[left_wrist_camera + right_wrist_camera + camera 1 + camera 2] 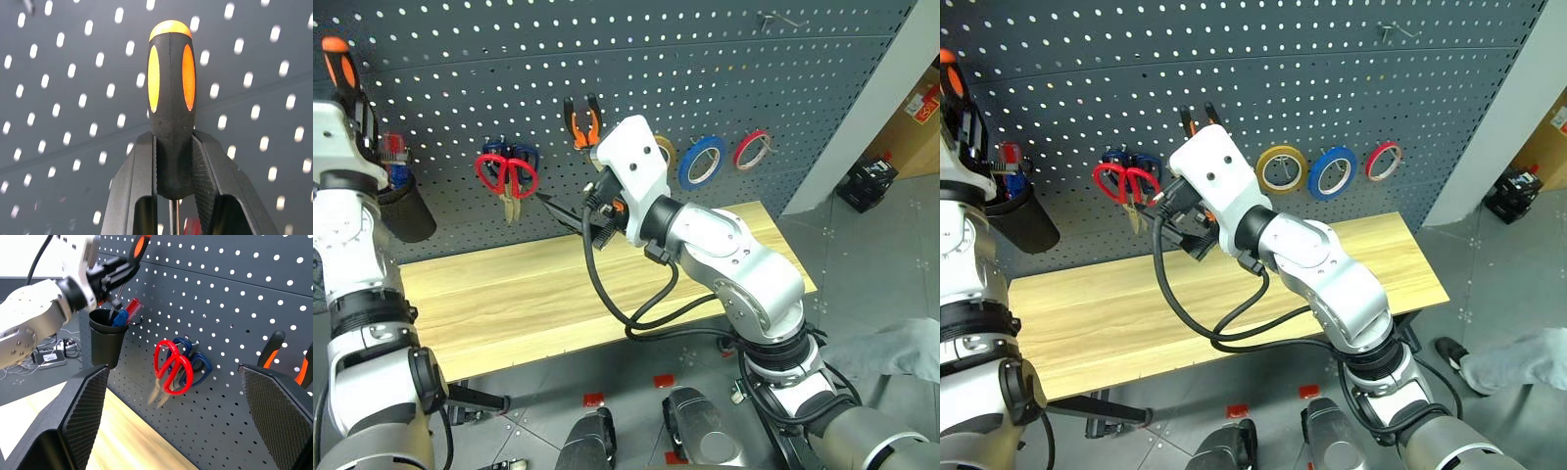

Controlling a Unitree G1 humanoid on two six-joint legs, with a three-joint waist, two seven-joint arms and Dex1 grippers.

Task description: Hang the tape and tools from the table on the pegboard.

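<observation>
The left gripper (173, 161) is clenched on the screwdriver (170, 98), held at the upper left of the head view before the pegboard (705, 59). The right wrist view reveals its shaft above a black cup (106, 340). The right gripper (178, 396) is released, facing the red-handled scissors (168, 369).

Workshop: pegboard (705, 59) w/ hung tools, wood workbench (509, 294).
</observation>
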